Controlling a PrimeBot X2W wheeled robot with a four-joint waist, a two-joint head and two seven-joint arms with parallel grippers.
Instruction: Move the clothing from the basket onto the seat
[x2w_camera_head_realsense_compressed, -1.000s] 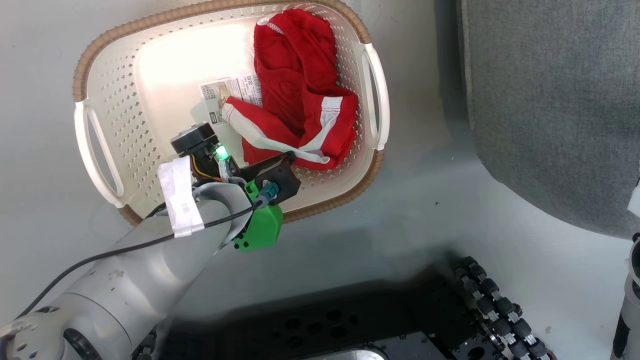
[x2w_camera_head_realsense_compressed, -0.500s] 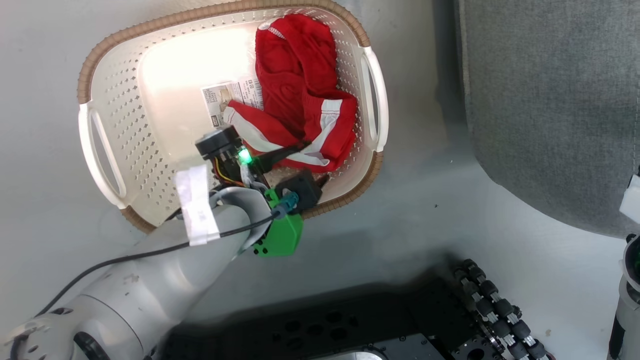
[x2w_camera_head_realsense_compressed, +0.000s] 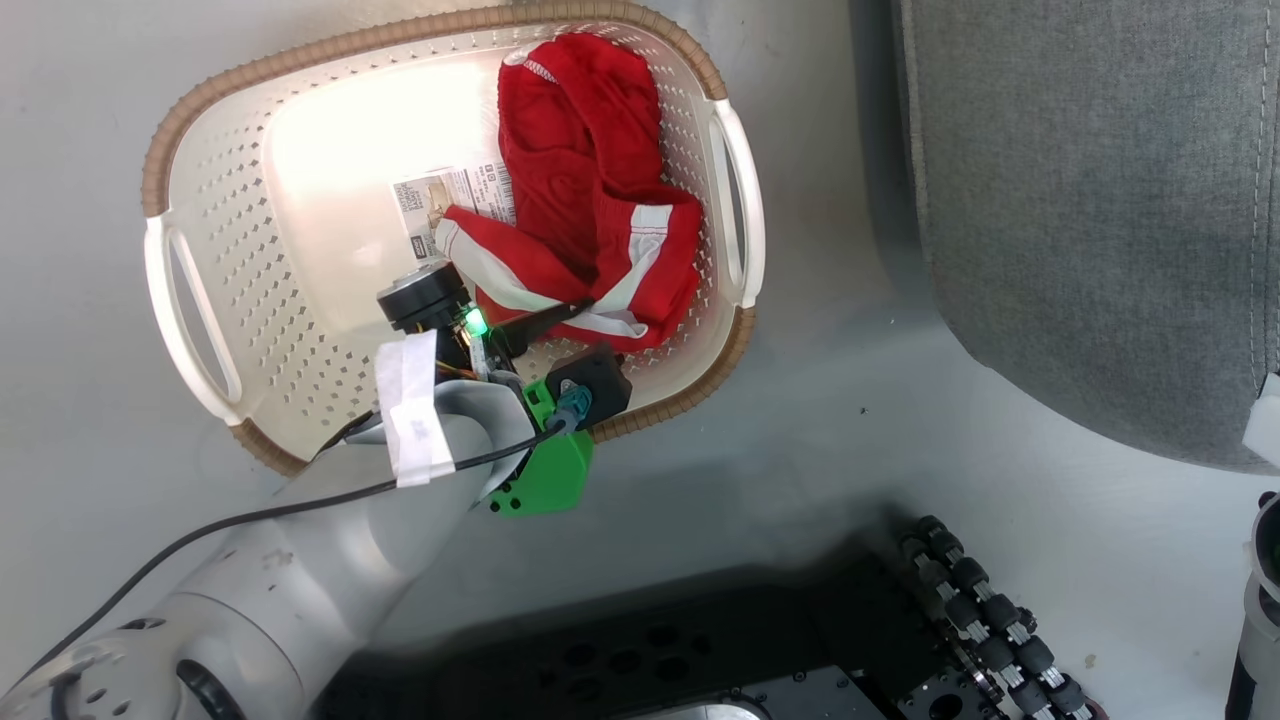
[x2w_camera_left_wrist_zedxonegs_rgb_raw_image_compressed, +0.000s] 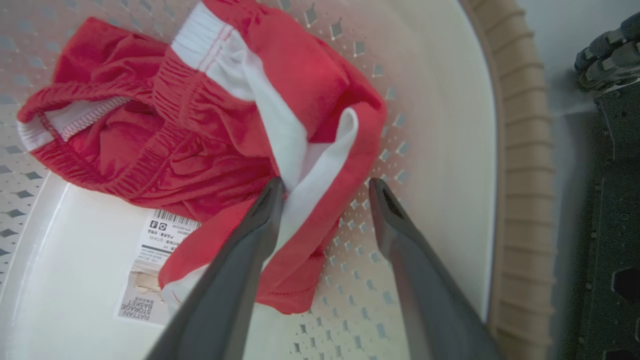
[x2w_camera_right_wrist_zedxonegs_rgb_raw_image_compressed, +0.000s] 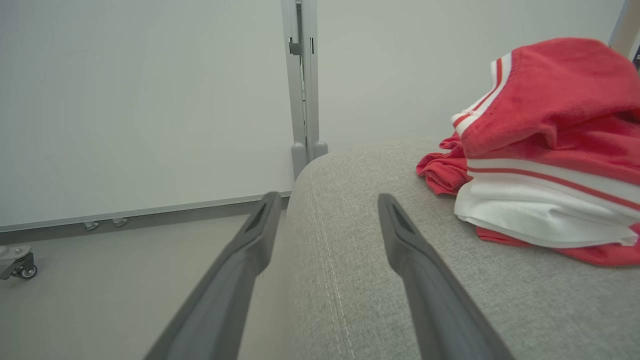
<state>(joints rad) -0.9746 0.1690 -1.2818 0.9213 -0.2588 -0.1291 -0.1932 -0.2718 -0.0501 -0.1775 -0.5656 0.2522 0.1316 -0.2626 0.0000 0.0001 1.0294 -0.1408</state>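
Note:
In the cream perforated basket (x2w_camera_head_realsense_compressed: 300, 330) lies a crumpled red garment (x2w_camera_head_realsense_compressed: 585, 190) with white stripes, partly over a paper label (x2w_camera_head_realsense_compressed: 440, 200). My left gripper (x2w_camera_head_realsense_compressed: 572, 318) reaches into the basket at the garment's near edge. In the left wrist view it (x2w_camera_left_wrist_zedxonegs_rgb_raw_image_compressed: 326, 186) is open, and its two fingers straddle a red-and-white fold (x2w_camera_left_wrist_zedxonegs_rgb_raw_image_compressed: 310, 165) of that garment. A second red and white garment (x2w_camera_right_wrist_zedxonegs_rgb_raw_image_compressed: 545, 145) rests on the grey seat (x2w_camera_right_wrist_zedxonegs_rgb_raw_image_compressed: 400, 300), which is also seen to the basket's right (x2w_camera_head_realsense_compressed: 1090, 200). My right gripper (x2w_camera_right_wrist_zedxonegs_rgb_raw_image_compressed: 328, 199) is open and empty over the seat's rounded edge.
My dark base with its roller wheels (x2w_camera_head_realsense_compressed: 975, 610) lies along the bottom of the head view. The basket stands on a pale grey floor (x2w_camera_head_realsense_compressed: 850, 400). Beyond the seat stand a white wall panel with a grey post (x2w_camera_right_wrist_zedxonegs_rgb_raw_image_compressed: 302, 75) and a small castor (x2w_camera_right_wrist_zedxonegs_rgb_raw_image_compressed: 17, 265).
My left gripper has pushed further into the basket and to the right, up to the garment's near edge. The head camera has shifted slightly.

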